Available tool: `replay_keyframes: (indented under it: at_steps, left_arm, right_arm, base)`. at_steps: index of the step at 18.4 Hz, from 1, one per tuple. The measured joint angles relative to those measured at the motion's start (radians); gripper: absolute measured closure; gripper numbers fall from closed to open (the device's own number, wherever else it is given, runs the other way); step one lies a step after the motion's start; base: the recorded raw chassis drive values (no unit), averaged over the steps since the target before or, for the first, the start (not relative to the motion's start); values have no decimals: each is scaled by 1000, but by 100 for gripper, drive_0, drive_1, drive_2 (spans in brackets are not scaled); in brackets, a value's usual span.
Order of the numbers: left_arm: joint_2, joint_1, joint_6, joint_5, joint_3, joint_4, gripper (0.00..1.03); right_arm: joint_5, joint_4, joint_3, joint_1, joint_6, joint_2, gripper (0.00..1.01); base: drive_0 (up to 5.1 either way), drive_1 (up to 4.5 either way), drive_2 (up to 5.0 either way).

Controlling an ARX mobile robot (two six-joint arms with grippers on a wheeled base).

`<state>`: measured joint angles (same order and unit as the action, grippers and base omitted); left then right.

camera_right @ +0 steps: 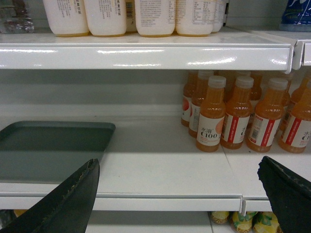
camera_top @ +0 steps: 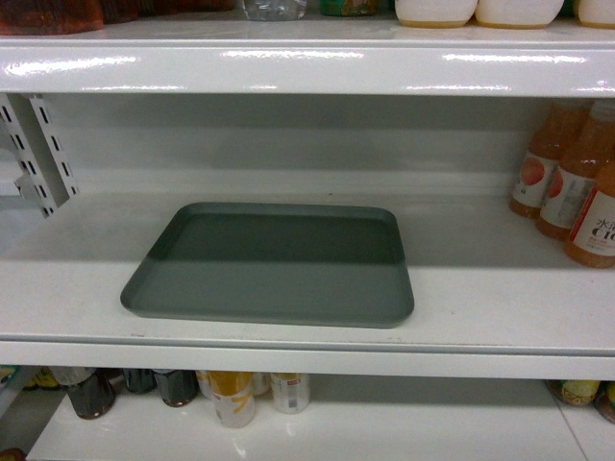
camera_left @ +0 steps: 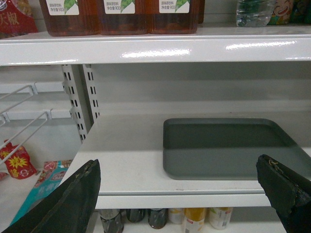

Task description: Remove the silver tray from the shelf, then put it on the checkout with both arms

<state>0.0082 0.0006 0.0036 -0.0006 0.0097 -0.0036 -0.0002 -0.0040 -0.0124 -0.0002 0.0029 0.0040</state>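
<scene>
Standing in a cluster at the right end of the middle board: orange juice bottles (camera_right: pixel 211 116) with white caps and red-and-white labels. Sitting along the upper board's front edge: white jugs (camera_right: pixel 104 17) at the right, brown tea bottles (camera_left: pixel 121 14) with leaf labels at the left, beside a clear water bottle (camera_left: pixel 252 12). Crowding the bottom board: dark and yellow cans (camera_top: pixel 231 396). Lying lower left: red snack packets (camera_left: pixel 17 162).

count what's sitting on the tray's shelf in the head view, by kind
silver tray: 1
orange drink bottles: 3 showing in the head view, at the right edge
total: 4
</scene>
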Motion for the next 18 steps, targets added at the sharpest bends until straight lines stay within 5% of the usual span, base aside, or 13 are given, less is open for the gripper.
replay_keyframes:
  at_steps: [18]
  left_arm:
    - [0, 0, 0, 0, 0, 0, 5]
  right_arm:
    - [0, 0, 0, 0, 0, 0, 3]
  base:
    - [0, 0, 0]
